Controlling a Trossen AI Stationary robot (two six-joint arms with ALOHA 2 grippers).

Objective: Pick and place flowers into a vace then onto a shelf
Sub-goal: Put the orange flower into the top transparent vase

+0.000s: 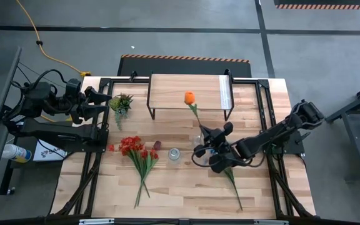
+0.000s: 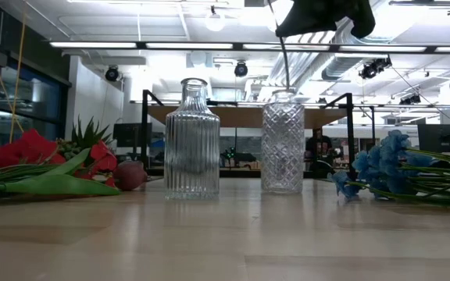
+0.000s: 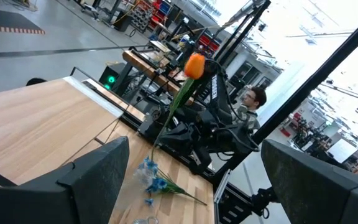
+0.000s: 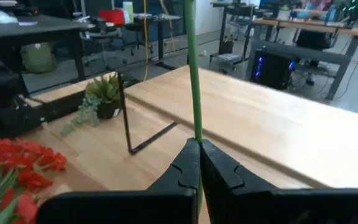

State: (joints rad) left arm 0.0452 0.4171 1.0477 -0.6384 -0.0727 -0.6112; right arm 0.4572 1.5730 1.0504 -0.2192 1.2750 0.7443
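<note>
orange tulip point(image 4: 195, 87) in right tool point(image 4: 199, 163)

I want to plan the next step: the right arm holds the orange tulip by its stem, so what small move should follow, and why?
Probably lower the stem straight down. The right gripper is shut on the orange tulip, and the low view shows the stem hanging above the mouth of the diamond-cut glass vase, seemingly not yet inside. The left gripper waits open at the table's far left.

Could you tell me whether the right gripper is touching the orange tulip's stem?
Touching. In the right wrist view, the right gripper has its two dark fingers pressed shut on the green stem of the orange tulip, which rises straight out from between them.
</note>
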